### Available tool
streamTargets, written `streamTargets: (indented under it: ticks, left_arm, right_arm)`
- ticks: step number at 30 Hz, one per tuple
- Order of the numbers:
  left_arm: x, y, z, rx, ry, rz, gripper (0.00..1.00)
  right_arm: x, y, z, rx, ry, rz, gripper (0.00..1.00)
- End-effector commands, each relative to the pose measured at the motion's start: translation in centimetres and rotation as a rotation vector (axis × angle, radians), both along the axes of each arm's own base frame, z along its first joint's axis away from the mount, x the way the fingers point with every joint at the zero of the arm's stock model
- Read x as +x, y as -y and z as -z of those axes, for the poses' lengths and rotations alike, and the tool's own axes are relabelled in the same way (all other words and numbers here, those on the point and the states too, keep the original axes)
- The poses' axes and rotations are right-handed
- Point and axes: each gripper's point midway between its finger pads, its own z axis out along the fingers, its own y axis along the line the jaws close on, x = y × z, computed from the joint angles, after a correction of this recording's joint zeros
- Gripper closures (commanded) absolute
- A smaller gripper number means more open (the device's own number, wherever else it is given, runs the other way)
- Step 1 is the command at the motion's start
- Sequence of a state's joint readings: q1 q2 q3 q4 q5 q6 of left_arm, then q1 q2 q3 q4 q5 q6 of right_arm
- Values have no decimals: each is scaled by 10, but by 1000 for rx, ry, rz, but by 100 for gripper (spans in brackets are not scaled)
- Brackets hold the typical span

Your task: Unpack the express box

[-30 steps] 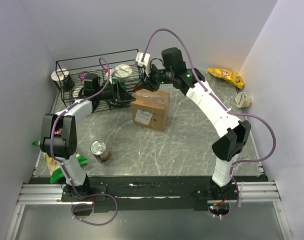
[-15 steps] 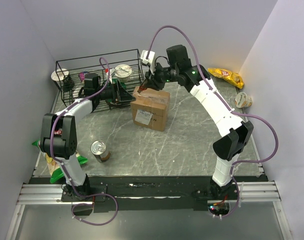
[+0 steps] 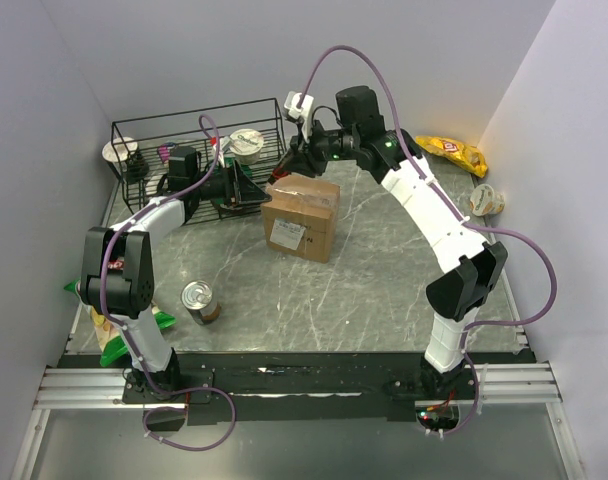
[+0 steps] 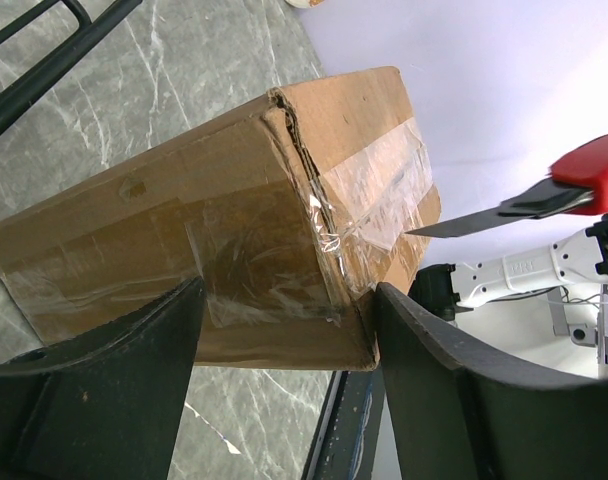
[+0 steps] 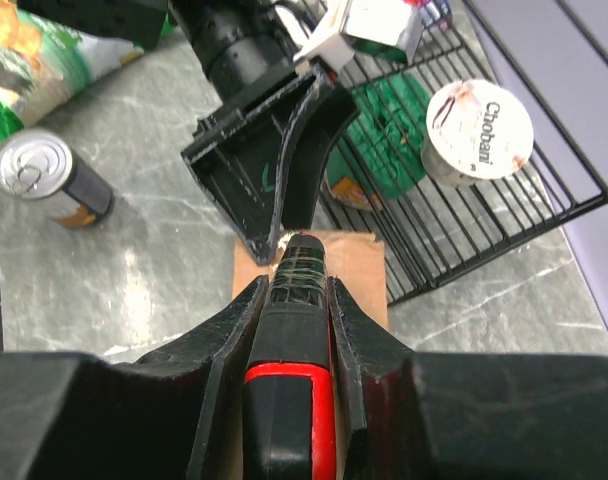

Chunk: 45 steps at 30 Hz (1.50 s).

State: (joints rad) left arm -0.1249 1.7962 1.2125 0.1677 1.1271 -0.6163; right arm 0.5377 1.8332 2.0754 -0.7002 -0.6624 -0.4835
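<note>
black wire basket [image 3: 144, 135] holding yogurt cup [image 3: 248, 144]; tin can [image 3: 198, 300]; yellow snack bag [image 3: 450, 151].

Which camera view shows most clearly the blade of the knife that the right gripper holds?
The left wrist view: the knife blade shows from the side, its tip at the taped edge of the express box. The right wrist view shows only the handle between the right gripper's fingers. In the top external view it is too small.

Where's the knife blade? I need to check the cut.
In the left wrist view, the blade is at right, its tip at the taped edge of the box, held by the right gripper.
</note>
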Motion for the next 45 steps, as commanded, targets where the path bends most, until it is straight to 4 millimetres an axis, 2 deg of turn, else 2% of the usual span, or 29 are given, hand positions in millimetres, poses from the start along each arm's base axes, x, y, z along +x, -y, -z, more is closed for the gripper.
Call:
streamTargets:
  ticks: [1, 10, 29, 45]
  left_arm:
    - [11, -4, 49, 118, -53, -88, 28]
    - [12, -4, 50, 123, -53, -90, 28]
    - [11, -4, 52, 128, -56, -89, 28]
    - [11, -5, 54, 132, -59, -90, 28]
  right_arm:
    - [-4, -8, -41, 95, 101, -18, 100]
    - [2, -14, -28, 62, 112, -28, 100]
    - [0, -16, -7, 14, 91, -76, 100]
    - [4, -16, -1, 5, 81, -59, 100]
